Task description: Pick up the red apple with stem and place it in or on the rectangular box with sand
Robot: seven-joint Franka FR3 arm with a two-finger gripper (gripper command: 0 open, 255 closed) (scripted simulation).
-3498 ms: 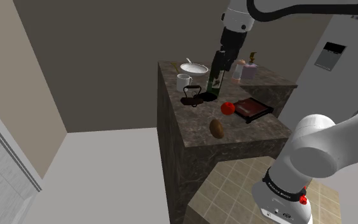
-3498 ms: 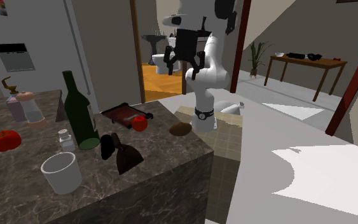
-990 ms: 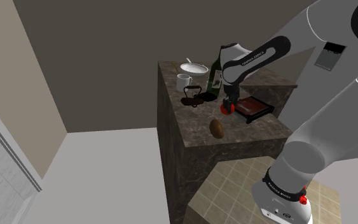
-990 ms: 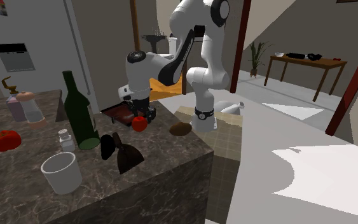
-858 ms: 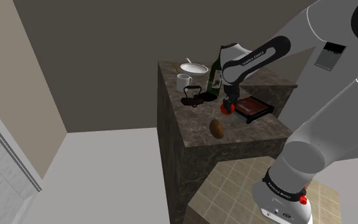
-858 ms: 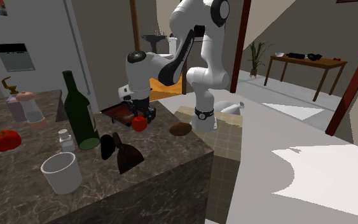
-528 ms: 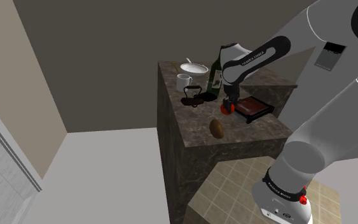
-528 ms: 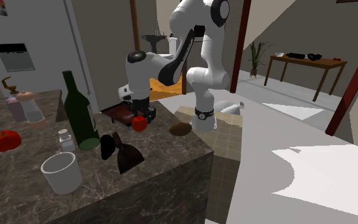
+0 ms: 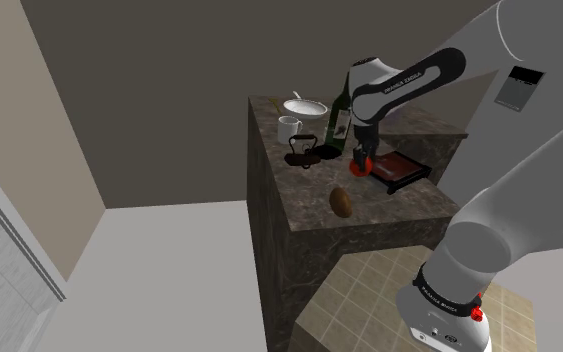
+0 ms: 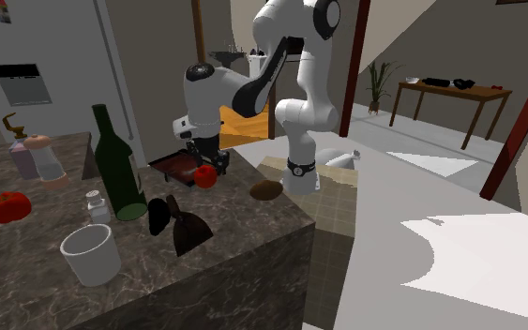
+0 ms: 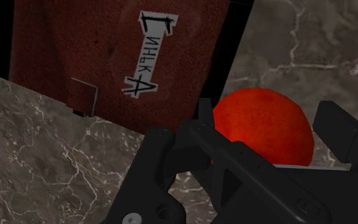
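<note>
Red apple (image 11: 263,130) sits btw the two black fingers (image 11: 343,130) of the hand (image 9: 361,160), centre-right of the shoulder view. It's over the dark marble counter (image 9: 399,203) & just beside the black rim of the box (image 9: 399,168). Hand is clenched on the apple, w/ fingers pressing opposite sides approx across its widest part. Apple looks a touch clear of the counter, but can't be sure.

Handling, my guess: light, firm, round, smooth skin, so apt to roll or slip out if the grip is off-centre; won't crush easily. Best hold is across the middle, as it is here. Stem not visible. Box bed is red-brown w/ a lettered label & a low rim, so prob. little height needed to clear it.
</note>
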